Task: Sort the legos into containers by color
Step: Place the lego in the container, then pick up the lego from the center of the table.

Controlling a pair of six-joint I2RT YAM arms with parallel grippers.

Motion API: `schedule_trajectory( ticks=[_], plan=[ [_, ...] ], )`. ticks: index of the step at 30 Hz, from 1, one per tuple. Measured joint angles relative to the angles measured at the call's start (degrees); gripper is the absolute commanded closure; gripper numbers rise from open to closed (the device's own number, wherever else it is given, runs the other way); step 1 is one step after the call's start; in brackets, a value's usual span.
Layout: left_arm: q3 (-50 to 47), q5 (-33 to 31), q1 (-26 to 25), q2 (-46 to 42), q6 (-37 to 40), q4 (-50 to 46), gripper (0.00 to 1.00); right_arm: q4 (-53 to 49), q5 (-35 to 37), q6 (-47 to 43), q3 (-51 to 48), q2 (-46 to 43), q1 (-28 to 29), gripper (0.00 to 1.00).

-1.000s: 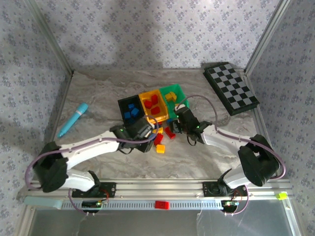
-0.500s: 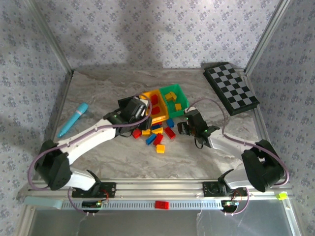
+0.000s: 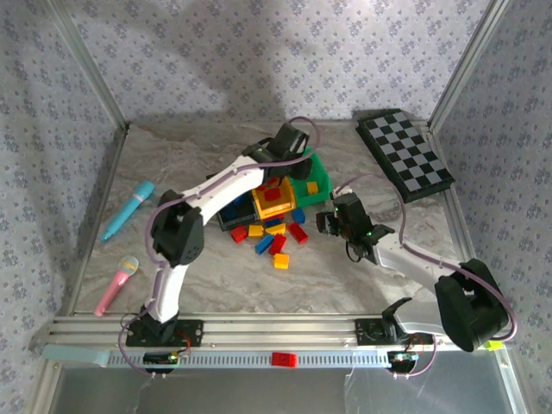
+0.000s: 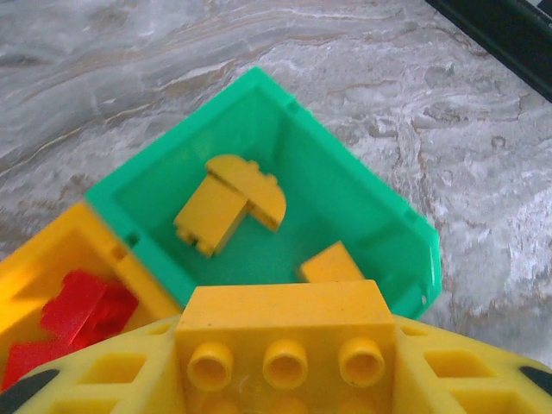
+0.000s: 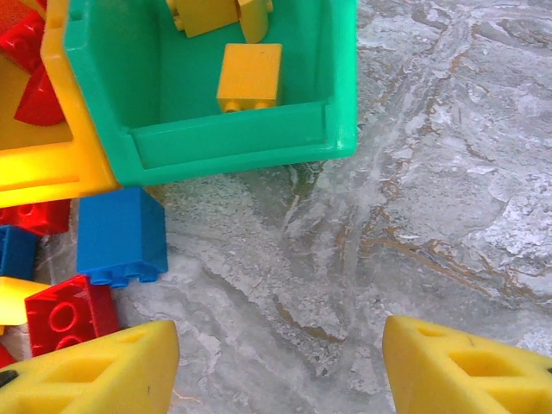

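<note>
My left gripper (image 3: 290, 140) hangs over the green bin (image 3: 321, 177), opening around a yellow brick (image 4: 285, 328). Below it the green bin (image 4: 366, 172) holds a few yellow bricks (image 4: 226, 203). Beside it, the yellow bin (image 3: 276, 205) holds red bricks (image 4: 82, 309). The black bin (image 3: 231, 210) is mostly covered by the left arm. Loose red, blue and yellow bricks (image 3: 278, 244) lie in front of the bins. My right gripper (image 3: 331, 222) is open over bare table just right of the pile, its fingers (image 5: 103, 371) wide apart, with a blue brick (image 5: 121, 235) and a red brick (image 5: 69, 315) to its left.
A cyan marker (image 3: 129, 210) and a pink toy microphone (image 3: 116, 285) lie at the left. The checkerboard (image 3: 405, 153) sits at the back right. Metal frame posts and patterned walls close in the table.
The left arm has swung from the pile and black bin out over the green bin, carrying the yellow brick. The right gripper drifted slightly right. A pink microphone has come into sight at the left.
</note>
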Motion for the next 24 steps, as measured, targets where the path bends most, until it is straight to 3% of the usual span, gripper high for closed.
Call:
schedule_trajectory(
  ticks=[7, 12, 16, 24],
  plan=[
    [22.3, 1.4, 1.2, 15.8, 1.1, -7.7, 0.36, 0.4, 0.0, 0.0, 0.0, 0.5, -0.3, 0.34],
    [25.7, 1.6, 1.9, 18.6, 1.4, -12.2, 0.29, 0.6, -0.1, 0.0, 0.0, 0.9, -0.3, 0.34],
    [16.2, 1.6, 1.8, 13.8, 1.2, -10.0, 0.29, 1.3, -0.7, 0.0, 0.0, 1.6, -0.3, 0.34],
    [-17.2, 0.7, 1.7, -8.4, -0.2, 2.6, 0.28, 3.3, -6.2, 0.0, 0.2, 6.8, 0.2, 0.34]
  ],
)
